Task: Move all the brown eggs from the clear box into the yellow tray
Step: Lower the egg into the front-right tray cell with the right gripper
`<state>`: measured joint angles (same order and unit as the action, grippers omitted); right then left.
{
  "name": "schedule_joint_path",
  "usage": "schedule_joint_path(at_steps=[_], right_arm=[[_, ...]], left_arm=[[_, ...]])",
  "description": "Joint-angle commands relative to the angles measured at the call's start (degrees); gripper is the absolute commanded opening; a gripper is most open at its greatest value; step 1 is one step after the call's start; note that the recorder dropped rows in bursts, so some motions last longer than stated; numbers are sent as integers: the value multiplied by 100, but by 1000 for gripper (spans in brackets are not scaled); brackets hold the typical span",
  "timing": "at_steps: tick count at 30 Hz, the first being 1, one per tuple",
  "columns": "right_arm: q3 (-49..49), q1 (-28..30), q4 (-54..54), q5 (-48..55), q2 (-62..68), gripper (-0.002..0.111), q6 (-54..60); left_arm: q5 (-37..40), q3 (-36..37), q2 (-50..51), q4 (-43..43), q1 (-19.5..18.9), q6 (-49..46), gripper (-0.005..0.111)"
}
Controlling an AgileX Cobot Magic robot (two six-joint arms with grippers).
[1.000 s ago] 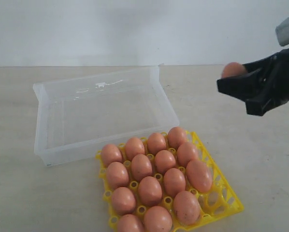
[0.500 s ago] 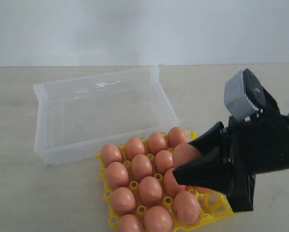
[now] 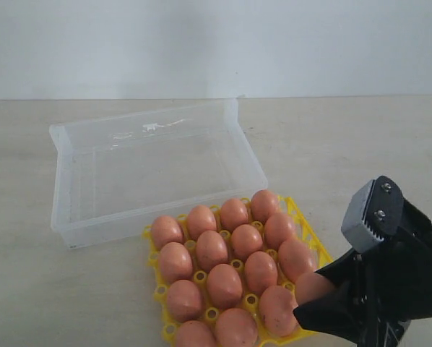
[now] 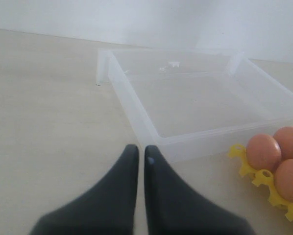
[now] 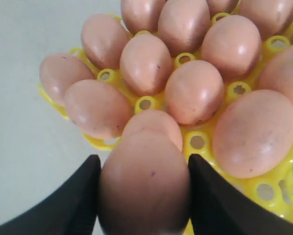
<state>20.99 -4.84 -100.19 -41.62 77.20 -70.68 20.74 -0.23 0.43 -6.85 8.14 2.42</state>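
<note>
right gripper (image 5: 144,196) clamped on a brown egg (image 5: 145,181), one black finger (image 5: 70,205) pressed to either side. just beyond, the yellow tray (image 5: 98,142), cups packed with more brown eggs (image 5: 194,90), crowded side by side. pale tabletop (image 5: 24,73) beside the tray.

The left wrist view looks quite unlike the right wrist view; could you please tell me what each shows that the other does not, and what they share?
Only the left wrist view shows the clear box, with no egg visible in it, and the left pincer, its tips nearly touching and holding nothing.

Only the right wrist view shows the right pincer gripping a held egg close over the tray's edge.

Both views show the yellow tray with brown eggs seated in its cups.
</note>
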Motion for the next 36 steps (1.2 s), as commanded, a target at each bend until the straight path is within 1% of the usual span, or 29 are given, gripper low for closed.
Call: schedule_joint_path(at_steps=[1,8,20,36], right_arm=[[-29,26,25,159,0,0,-71],[-29,26,25,503,0,0,-98],[-29,26,758,503,0,0,-140],[-29,26,789,827,10,0,-117]], left_arm=[[-43,23,24,24,13,-24,4],[-43,23,24,24,13,-24,4],[-43,23,24,24,13,-24,4],[-43,23,24,24,13,-24,4]])
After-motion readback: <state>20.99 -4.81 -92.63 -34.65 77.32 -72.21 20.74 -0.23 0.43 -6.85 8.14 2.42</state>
